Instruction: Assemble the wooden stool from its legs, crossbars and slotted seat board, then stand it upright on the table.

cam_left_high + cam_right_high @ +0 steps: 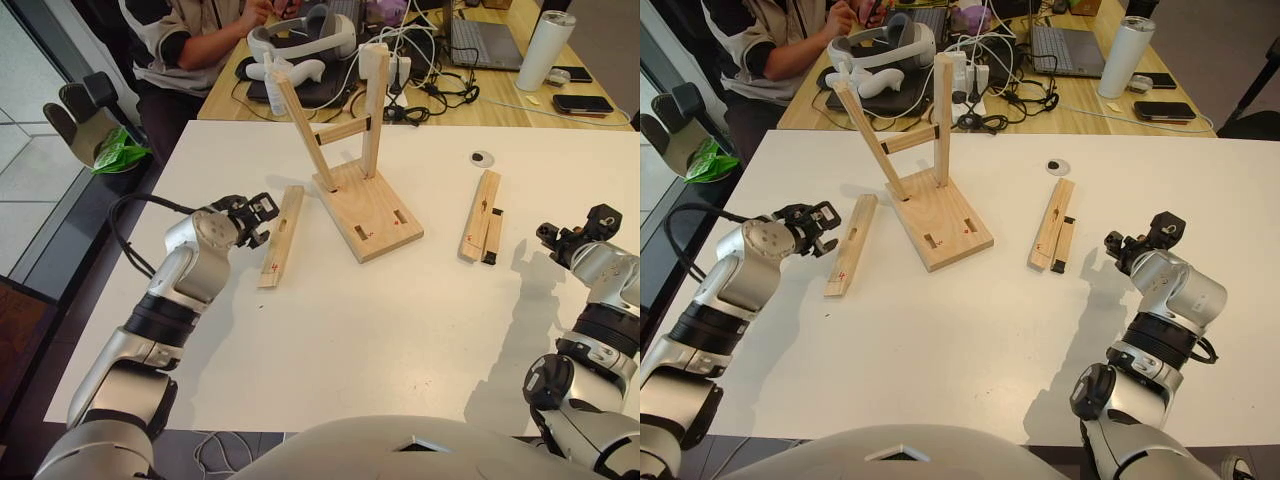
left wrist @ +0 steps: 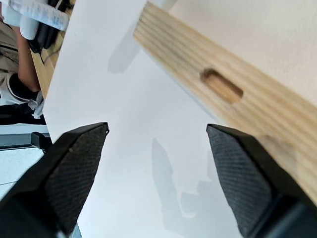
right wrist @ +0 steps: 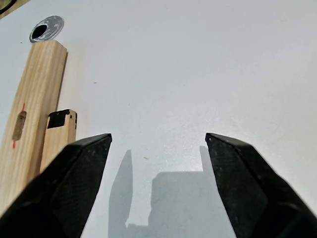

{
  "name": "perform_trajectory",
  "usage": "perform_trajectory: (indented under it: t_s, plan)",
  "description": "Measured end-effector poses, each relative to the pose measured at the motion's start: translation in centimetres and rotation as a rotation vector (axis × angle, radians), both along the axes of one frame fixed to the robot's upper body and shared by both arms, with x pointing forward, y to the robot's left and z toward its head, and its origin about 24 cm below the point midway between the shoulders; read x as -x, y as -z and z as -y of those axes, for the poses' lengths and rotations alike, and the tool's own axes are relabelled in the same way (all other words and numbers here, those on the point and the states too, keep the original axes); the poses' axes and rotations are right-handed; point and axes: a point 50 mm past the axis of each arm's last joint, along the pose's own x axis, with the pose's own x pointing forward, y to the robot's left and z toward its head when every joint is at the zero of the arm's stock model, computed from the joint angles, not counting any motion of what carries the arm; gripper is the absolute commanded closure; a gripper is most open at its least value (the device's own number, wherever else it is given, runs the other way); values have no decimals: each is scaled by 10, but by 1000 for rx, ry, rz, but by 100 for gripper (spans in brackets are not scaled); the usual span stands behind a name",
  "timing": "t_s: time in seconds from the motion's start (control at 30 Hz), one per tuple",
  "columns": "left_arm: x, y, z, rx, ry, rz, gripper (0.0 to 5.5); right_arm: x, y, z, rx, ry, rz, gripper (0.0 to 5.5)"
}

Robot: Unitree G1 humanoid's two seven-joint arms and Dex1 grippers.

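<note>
The board (image 1: 372, 216) is laid flat at the middle of the tabletop (image 1: 330, 340). Two legs (image 1: 373, 110) are stood in it (one upright, one leaning), and a crossbar (image 1: 343, 131) is fixed between them. Their tops are hard to pick out against the clutter behind. A loose leg (image 1: 281, 235) is laid left of the board, and the left tool (image 2: 157, 130) is held just beside it, fingers apart. In the left wrist view that leg is cut off by the frame, with one slot seen. To the right, a further leg (image 1: 481, 214) and a short bar (image 1: 493, 238) are laid side by side, both cut off in the right wrist view. The right tool (image 3: 158, 138) is held near them over the tabletop, fingers spread. A small dark disc (image 1: 482, 158) is seen beyond that pair.
</note>
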Motion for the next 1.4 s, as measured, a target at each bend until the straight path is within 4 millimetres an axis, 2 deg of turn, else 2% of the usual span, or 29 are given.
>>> perform_trajectory:
  t_s: [0.23,0.3,0.4,0.53,0.6,0.67,0.8,1.03,1.4]
  plan:
    - [15,12,-8,32,-34,-71,182,8,11,-3,-77,-19,-34,197]
    - [9,14,-5,45,-42,-59,182,8,12,-2,-82,-18,-39,197]
    - [-7,16,9,79,-31,-32,182,5,12,-3,-86,-16,-36,197]
    - [-14,12,40,130,53,-13,182,4,10,-5,-104,-27,-20,197]
    - [-7,2,76,223,162,-1,182,5,10,-5,-103,-23,-19,197]
    - [-1,-5,95,261,232,2,182,7,12,-7,-111,-25,-22,197]
    - [0,-13,99,264,241,22,182,11,16,-12,-134,-51,-31,197]
    - [-22,-59,100,359,183,238,182,2,13,-35,-66,-242,-22,197]
    - [-26,-61,98,376,157,266,182,-19,22,-40,-18,-301,-68,197]
